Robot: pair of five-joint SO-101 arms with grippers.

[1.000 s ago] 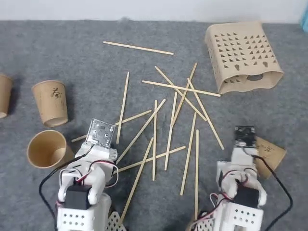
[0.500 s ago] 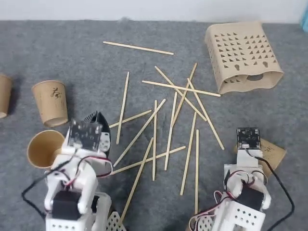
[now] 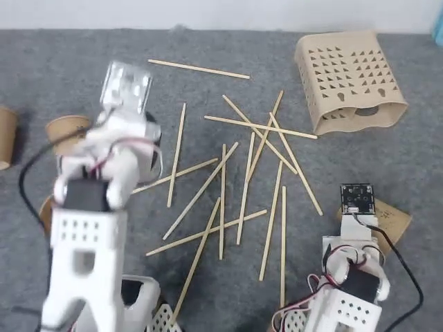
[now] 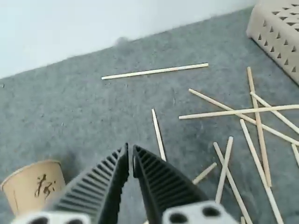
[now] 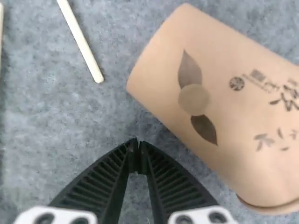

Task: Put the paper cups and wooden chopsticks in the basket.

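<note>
Several wooden chopsticks (image 3: 222, 200) lie criss-crossed on the grey mat between the arms. The beige basket (image 3: 349, 79) lies tipped on its side at the far right. My left arm (image 3: 104, 173) stands raised over the left side. Its gripper (image 4: 130, 150) is shut on nothing, hovering above the mat beside a paper cup (image 4: 30, 184) lying on its side, which is the cup (image 3: 62, 128) partly hidden by the arm. My right gripper (image 5: 136, 143) is shut and empty, its tips just short of a paper cup (image 5: 219, 102) lying on its side, the one (image 3: 389, 219) at the near right.
Another cup (image 3: 6, 135) lies at the left edge, and a further cup (image 3: 46, 207) peeks out behind the left arm. A lone chopstick (image 3: 199, 69) lies far back. A chopstick end (image 5: 79, 42) lies near the right gripper. A pale wall runs along the mat's far edge.
My left arm has lifted and swung away from me toward the far left, now partly covering the cup lying on its side and the open cup. The right arm shifted slightly at first, then kept still.
</note>
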